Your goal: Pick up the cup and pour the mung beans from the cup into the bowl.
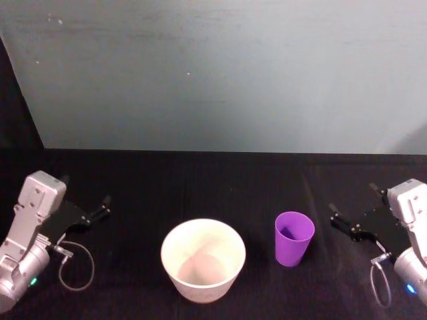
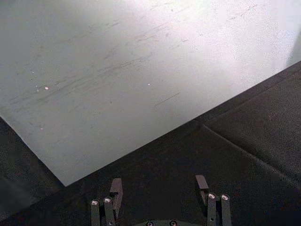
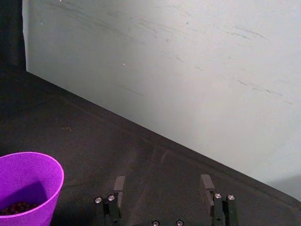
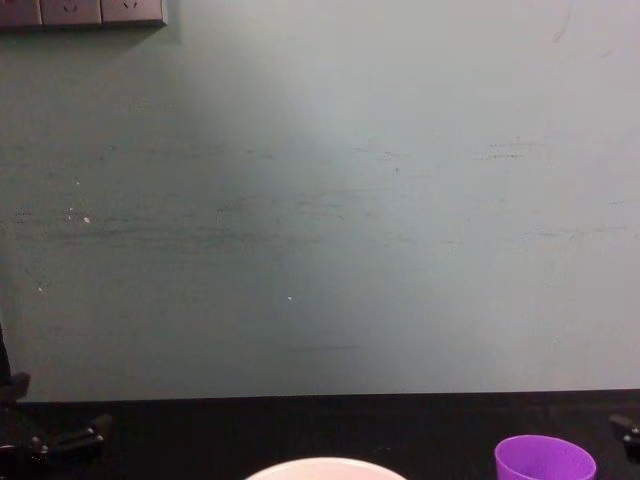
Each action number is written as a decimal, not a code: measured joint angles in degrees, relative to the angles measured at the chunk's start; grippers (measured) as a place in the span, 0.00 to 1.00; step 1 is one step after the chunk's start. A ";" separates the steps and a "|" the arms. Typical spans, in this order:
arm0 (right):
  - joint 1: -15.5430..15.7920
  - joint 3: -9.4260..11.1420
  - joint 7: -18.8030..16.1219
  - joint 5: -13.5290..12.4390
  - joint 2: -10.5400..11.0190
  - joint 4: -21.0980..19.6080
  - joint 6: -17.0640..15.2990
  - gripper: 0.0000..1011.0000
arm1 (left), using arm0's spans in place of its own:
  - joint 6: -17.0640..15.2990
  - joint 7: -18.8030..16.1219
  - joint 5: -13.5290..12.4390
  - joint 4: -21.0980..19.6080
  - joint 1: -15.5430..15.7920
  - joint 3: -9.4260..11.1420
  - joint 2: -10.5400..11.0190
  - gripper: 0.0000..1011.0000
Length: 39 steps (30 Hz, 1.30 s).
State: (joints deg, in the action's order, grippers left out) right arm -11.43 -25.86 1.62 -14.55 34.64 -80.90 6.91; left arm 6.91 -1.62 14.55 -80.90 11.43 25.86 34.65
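Note:
The purple cup (image 1: 293, 238) stands upright on the black table, just right of the white bowl (image 1: 200, 291). In the right wrist view, dark mung beans (image 3: 19, 207) lie at the bottom of the cup (image 3: 28, 181). My right gripper (image 1: 354, 200) is open with nothing between its fingers, a short way right of the cup and apart from it. Far to the left of the bowl, my left gripper (image 1: 85, 190) is also open and holds nothing. The bowl's inside looks bare. From the chest view, the cup's rim (image 4: 545, 455) and the bowl's rim (image 4: 325, 467) show at the bottom edge.
A pale green wall (image 1: 213, 73) rises behind the black table (image 1: 220, 183). A thin cable loop (image 1: 77, 267) hangs by the left arm, and another cable (image 1: 379, 283) by the right arm. A strip of wall sockets (image 4: 80, 12) sits high up on the left.

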 joint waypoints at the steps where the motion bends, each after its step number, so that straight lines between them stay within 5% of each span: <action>1: 0.00 0.00 0.00 0.00 0.00 0.00 0.00 0.99 | 0.00 0.00 0.00 0.00 0.00 0.00 0.00 0.99; 12: 3.98 2.66 -0.78 -1.76 0.83 -3.38 0.55 0.99 | 0.00 0.00 0.00 0.00 0.00 0.00 0.00 0.99; 23: 12.31 7.26 -8.81 -11.45 3.08 -9.23 0.81 0.99 | 0.00 0.00 0.00 0.00 0.00 0.00 0.00 0.99; 31: 14.17 6.45 -11.60 -11.55 1.75 -10.37 0.76 0.99 | 0.00 0.00 0.00 0.00 0.00 0.00 0.00 0.99; 39: 12.07 4.44 -14.75 -9.42 -0.40 -8.13 1.20 0.99 | 0.00 0.00 0.00 0.00 0.00 0.00 0.00 0.99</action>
State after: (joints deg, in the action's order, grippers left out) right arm 0.64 -21.43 -13.13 -23.97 34.24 -89.03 8.10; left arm 6.91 -1.62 14.55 -80.90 11.43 25.86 34.64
